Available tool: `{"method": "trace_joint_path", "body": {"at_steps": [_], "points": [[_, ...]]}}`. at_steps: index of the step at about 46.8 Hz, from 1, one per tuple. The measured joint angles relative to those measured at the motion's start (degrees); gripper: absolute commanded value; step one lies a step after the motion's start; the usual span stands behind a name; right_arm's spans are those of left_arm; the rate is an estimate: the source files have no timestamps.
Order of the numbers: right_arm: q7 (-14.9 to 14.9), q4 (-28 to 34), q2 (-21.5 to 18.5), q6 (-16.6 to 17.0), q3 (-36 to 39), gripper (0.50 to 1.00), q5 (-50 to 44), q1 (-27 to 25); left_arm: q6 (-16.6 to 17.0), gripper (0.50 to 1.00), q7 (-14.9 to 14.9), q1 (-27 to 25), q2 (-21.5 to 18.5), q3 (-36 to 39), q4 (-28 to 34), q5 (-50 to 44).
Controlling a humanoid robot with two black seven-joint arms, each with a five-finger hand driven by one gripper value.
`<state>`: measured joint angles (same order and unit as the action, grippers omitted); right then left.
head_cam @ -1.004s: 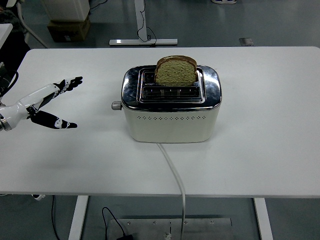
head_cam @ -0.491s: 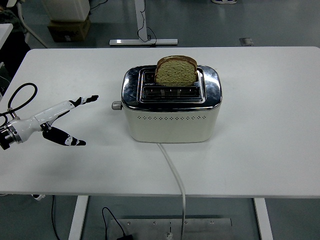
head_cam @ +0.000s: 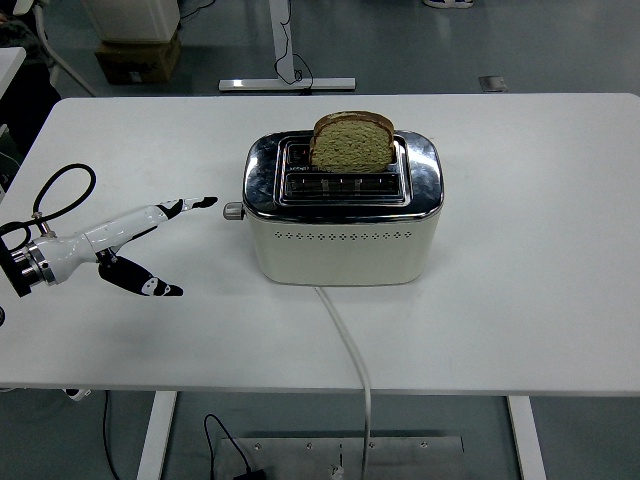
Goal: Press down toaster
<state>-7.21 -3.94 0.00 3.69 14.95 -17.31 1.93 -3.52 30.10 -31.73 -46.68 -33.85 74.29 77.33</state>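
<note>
While the left hand [head_cam: 140,240] reaches in from the left edge over the table [head_cam: 540,250], its fingers [head_cam: 190,206] are stretched out flat & released, holding nothing; thumb [head_cam: 150,285] splays down & toward the near edge, apart from the rest. Fingertips point right at the lever [head_cam: 233,210], near it but w/ a clear gap, not touching. Hand body is white w/ black tips. Behind the wrist a black cable [head_cam: 62,192] loops up at the left edge.

Lever sits on the toaster's left end, up near the top of its slot, sticking out toward the hand. Toaster [head_cam: 342,222] stands upright approx mid-table, cream body w/ a chrome top & a row of small dots along the front. Two slots on top: bread [head_cam: 351,140] stands in the far one, most of the slice showing above the rim; near slot looks unfilled as far as can be seen. White cord [head_cam: 345,340] runs from the toaster's front base toward the near edge & drops over it.

Right arm not in view. Beyond the far edge: grey floor, a table leg base [head_cam: 287,84], a cardboard box [head_cam: 138,58] top left
</note>
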Motion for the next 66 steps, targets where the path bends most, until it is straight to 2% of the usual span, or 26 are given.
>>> {"method": "trace_joint_path", "body": {"at_steps": [20,29,66], "points": [[0.00,0.01,0.00,0.00,-0.01,0.998,0.00,0.00,0.01,1.000,-0.66,-0.09,0.29,0.10,-0.27,0.03],[0.00,0.00,0.00,0.00,-0.01,0.998,0.00,0.00,-0.04,1.000,-0.75,0.12,2.34,0.17,-0.65,0.02],[0.00,-0.01,0.00,0.00,-0.01,0.998,0.00,0.00,-0.07,1.000,-2.05,-0.32,3.86,2.97,-2.69,0.01]]}}
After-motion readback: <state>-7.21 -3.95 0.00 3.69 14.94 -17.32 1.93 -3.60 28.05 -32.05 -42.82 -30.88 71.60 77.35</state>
